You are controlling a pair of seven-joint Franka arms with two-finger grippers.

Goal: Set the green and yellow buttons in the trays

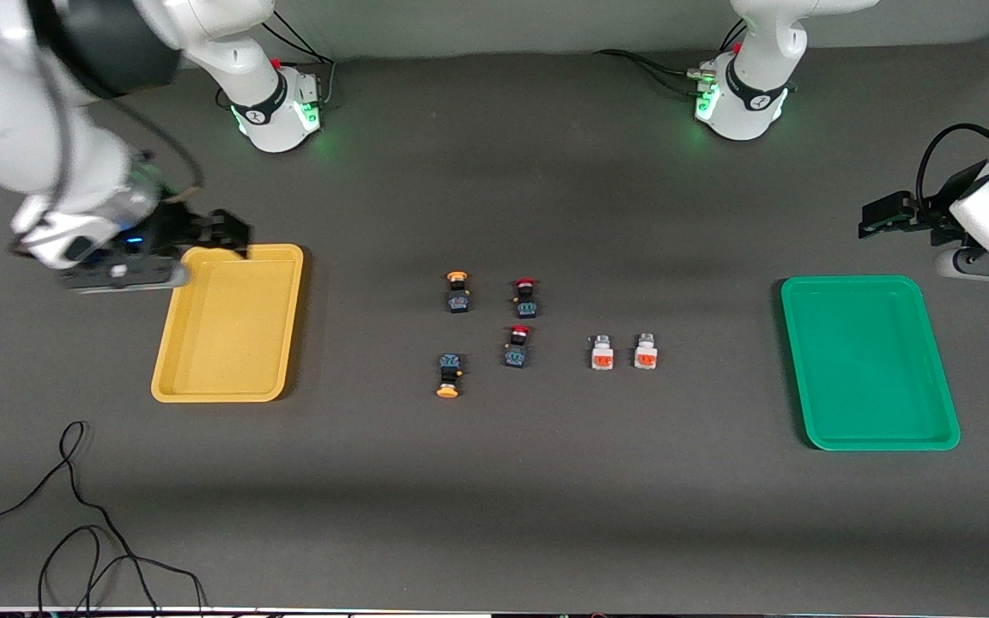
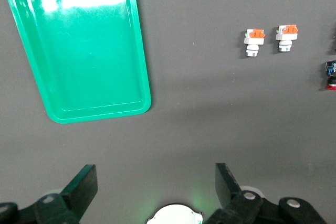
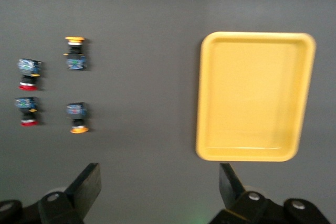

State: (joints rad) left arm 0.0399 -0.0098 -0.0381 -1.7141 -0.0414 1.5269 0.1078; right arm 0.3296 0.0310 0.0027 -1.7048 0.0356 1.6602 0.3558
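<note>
Nearest the front camera, a loose black cable (image 1: 74,515) curls on the dark table (image 1: 494,481) toward the right arm's end. The landmark here is the cluster of six switches in the middle of the table. Its nearest piece is a yellow-capped switch (image 1: 449,375) lying with its cap toward the camera; slightly farther sit two white switches (image 1: 602,352) with orange faces, side by side on the left arm's side of the cluster, and a red-capped switch (image 1: 518,345) between them and the yellow one. Farther still lie a second yellow-capped switch (image 1: 458,292) and a second red-capped switch (image 1: 526,297), just beside each other. The yellow tray (image 1: 228,322) lies well apart from the cluster toward the right arm's end, the green tray (image 1: 868,360) well apart toward the left arm's end; neither holds a switch. The right gripper (image 1: 224,230) hangs over the farther corner of the yellow tray, jaws spread wide and holding nothing. The left gripper (image 1: 876,215) hangs over bare table past the green tray's farther edge, jaws likewise apart and holding nothing.
</note>
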